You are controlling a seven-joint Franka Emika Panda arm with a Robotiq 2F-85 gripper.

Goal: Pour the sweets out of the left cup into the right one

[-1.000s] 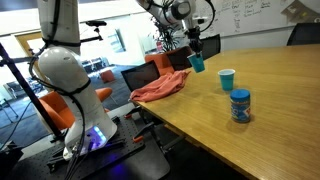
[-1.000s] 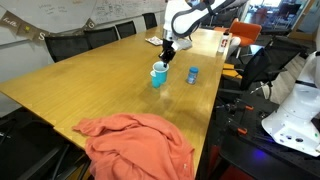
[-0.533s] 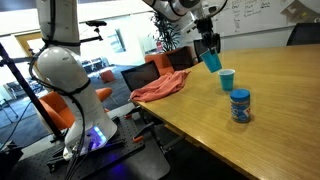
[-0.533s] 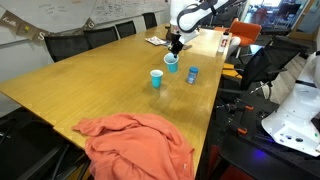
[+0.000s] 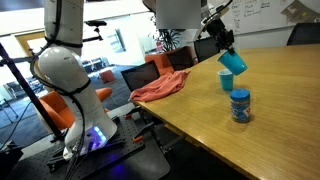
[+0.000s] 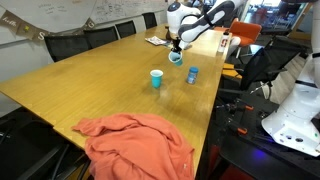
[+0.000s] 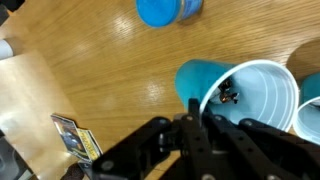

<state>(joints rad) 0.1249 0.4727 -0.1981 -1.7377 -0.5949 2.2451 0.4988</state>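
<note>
Up in the claw (image 5: 224,47): dark teal cup (image 5: 233,61), tipped to pour
Claw is clamped on the dark teal cup, held off the table (image 5: 285,130) and tilted so its mouth is in view of the wrist camera. The wrist view shows sweets (image 7: 228,95) lodged inside against the lower wall, so I judge the pour not yet done. Light cyan cup (image 5: 225,79) stands upright below the claw as receiver; blue lidded jar (image 5: 240,104) stands near it, also below. Cannot tell whether the mouth is squarely over the receiver; if off, sweets land on the table
</note>
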